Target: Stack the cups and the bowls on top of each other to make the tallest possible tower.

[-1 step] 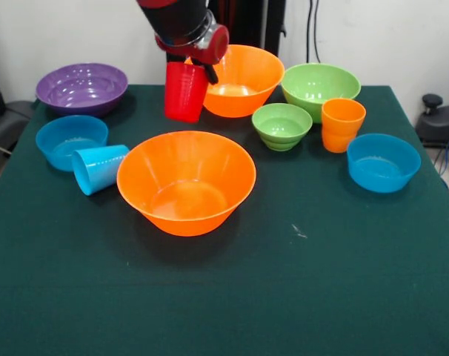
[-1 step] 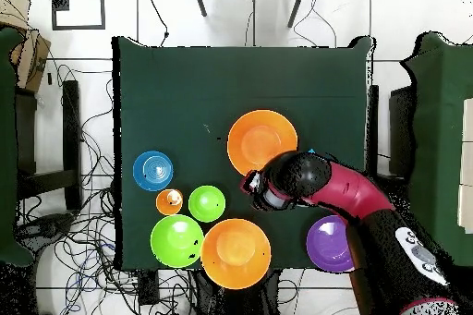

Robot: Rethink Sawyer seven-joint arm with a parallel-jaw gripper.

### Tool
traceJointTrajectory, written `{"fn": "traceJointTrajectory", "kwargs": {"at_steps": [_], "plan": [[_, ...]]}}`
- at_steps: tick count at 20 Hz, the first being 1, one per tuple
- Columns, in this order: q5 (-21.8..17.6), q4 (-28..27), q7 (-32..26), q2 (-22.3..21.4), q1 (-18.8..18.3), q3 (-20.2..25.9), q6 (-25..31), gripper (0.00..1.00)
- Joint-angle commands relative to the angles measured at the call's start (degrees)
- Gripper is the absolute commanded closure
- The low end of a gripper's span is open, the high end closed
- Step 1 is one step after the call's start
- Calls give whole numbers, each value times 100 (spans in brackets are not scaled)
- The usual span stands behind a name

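- The gripper is closed on the red plastic tumbler, pinching its rim and carrying it upright in the air, above the table between the two large orange bowls.
- No tower stands yet; every bowl sits alone on the dark green table. The likely base is the near large glossy orange plastic bowl, just in front of and below the held cup.
- To do this step well, I would keep the cup level, centre it over the chosen base, lower it straight down and release only once it rests flat.
- Close neighbours need care: the far large orange bowl lies just behind the cup, and the tipped light blue tumbler lies touching the near bowl's left side, beside a small blue bowl.
- The purple bowl sits at the far left corner, near the edge. The large green bowl, small green bowl, orange tumbler and second small blue bowl crowd the right.
- The near half of the table is bare, giving ample room.
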Motion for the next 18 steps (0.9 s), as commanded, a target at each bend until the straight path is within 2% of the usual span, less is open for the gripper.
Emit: {"fn": "traceJointTrajectory", "kwargs": {"at_steps": [1,5,10,13,18], "plan": [[52,-956,59,691,179,245,223,100],[55,-1270,17,971,153,245,241,100],[54,-1429,53,1235,163,269,-34,100],[83,-1618,112,1372,221,261,43,100],[161,-1454,199,1048,252,257,330,100]]}}
